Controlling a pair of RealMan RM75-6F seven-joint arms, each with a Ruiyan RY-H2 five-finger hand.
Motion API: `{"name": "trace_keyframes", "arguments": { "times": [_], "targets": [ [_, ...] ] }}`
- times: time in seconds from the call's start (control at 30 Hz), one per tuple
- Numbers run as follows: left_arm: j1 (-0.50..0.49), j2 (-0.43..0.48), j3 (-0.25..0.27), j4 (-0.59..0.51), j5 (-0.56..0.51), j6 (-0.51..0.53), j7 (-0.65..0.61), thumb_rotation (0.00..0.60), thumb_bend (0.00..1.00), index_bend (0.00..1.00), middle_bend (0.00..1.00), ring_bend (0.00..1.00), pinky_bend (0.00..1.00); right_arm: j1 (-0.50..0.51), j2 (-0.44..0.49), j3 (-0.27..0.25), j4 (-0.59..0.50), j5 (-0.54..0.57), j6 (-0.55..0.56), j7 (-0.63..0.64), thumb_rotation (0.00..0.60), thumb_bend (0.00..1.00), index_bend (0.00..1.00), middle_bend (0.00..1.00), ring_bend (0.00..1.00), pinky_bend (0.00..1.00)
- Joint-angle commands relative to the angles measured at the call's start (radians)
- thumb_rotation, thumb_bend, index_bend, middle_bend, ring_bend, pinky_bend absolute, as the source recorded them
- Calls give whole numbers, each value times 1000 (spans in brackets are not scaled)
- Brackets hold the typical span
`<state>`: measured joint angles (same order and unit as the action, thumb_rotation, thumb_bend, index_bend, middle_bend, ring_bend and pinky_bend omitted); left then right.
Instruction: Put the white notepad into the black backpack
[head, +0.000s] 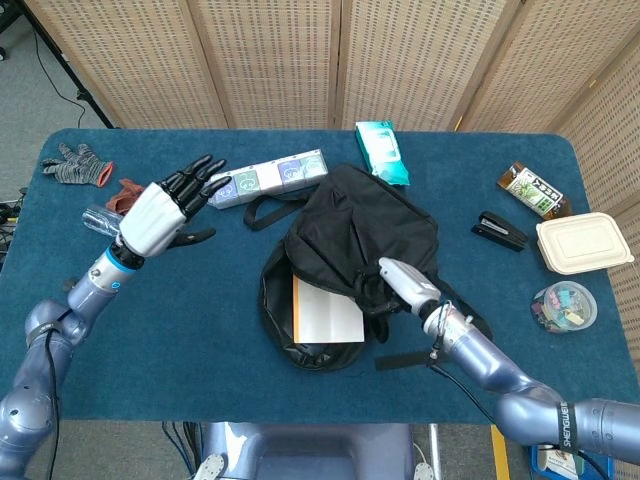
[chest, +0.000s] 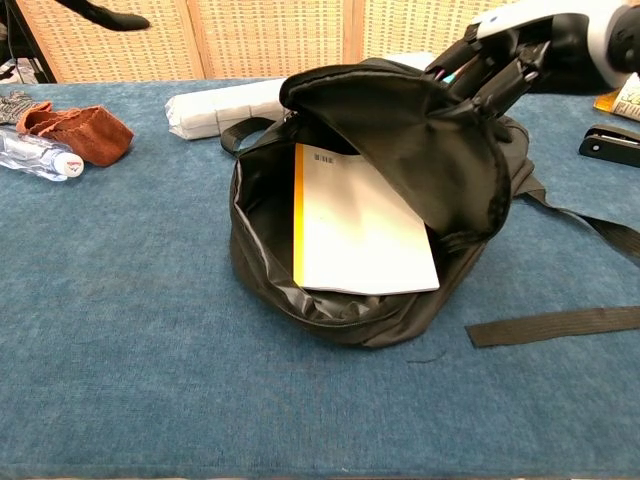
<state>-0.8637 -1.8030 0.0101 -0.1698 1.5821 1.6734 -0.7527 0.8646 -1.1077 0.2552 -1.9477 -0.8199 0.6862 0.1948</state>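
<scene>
Head view showed the white notepad (head: 327, 310) lying inside the black backpack (head: 365, 235). The right hand (head: 393, 284) gripped the backpack's flap. The left hand (head: 165, 209) was raised, empty, fingers spread.

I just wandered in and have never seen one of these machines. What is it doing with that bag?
It is packing a white notepad into a black backpack on the blue table. The notepad already lies inside the open bag. The right hand holds the bag's flap up at the opening, while the left hand hangs in the air off to the side, fingers spread and holding nothing.
</scene>
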Motion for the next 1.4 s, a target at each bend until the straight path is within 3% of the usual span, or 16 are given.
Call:
{"name": "trace_keyframes", "arguments": {
  "times": [0.03,0.07,0.13,0.17,0.57,0.77,0.97,1.2,1.4],
  "targets": [
    [19,14,-16,-10,-17,-6,-1,600,0,0,0,0,383,-16,1,2,-29,-69,-80,53,600,124,253,238,184,305],
    [28,19,-22,-17,-23,-7,-5,600,0,0,0,0,383,-18,2,4,-32,-91,-110,71,600,24,152,118,79,172],
    [42,25,-32,-28,-34,-11,-8,600,0,0,0,0,383,-25,0,6,-30,-132,-136,89,600,0,31,8,0,23],
    [50,30,-37,-34,-40,-16,-9,600,0,0,0,0,383,-31,-5,6,-26,-165,-142,94,600,0,12,0,0,5],
    [122,81,-59,-109,-69,-63,-13,600,0,0,0,0,379,-101,5,-4,-3,-379,-112,151,600,0,0,0,0,0],
    [196,133,-48,-189,-78,-117,-4,600,0,0,0,0,291,-155,59,-35,37,-458,-59,162,600,0,0,0,0,0],
    [298,259,-39,-438,-105,-177,32,600,0,0,0,0,236,-235,95,-97,146,-576,45,165,600,0,0,0,0,0],
    [405,405,-50,-781,-165,-190,214,600,0,0,0,0,210,-334,62,-171,388,-693,225,147,600,0,0,0,0,0],
    [505,506,-36,-1054,-243,-213,395,600,0,0,0,0,138,-454,2,-204,617,-696,415,108,600,0,0,0,0,0]
  ]
}}
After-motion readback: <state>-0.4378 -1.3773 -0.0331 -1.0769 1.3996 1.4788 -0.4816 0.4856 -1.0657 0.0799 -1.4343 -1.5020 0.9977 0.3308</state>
